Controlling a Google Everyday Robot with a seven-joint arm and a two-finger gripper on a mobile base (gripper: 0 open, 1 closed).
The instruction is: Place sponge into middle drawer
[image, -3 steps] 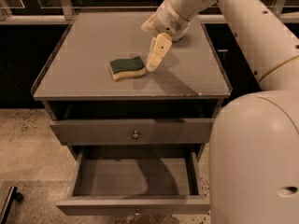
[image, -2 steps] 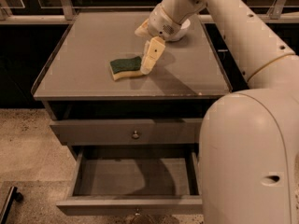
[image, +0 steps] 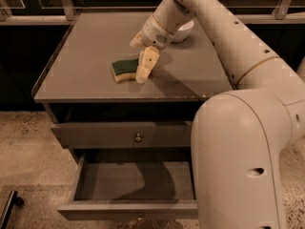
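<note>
The sponge (image: 125,69), dark green on top with pale yellow foam below, lies on the grey tabletop (image: 95,56) near its front middle. The gripper (image: 141,63) hangs at the sponge's right end, one cream finger (image: 147,65) reaching down to the sponge's right edge and the other behind it nearer the wrist. The sponge rests flat on the table. The middle drawer (image: 133,181) is pulled open below, its flat grey tray bare, with its knob (image: 139,217) at the front edge.
A white bowl (image: 183,30) sits on the table behind the wrist. The upper drawer (image: 138,137) with its round knob is closed. The robot's large cream arm and body (image: 248,142) fill the right side. Speckled floor lies left of the cabinet.
The gripper has moved left and down across the table, from beside the sponge to its right end. The sponge has stayed in place.
</note>
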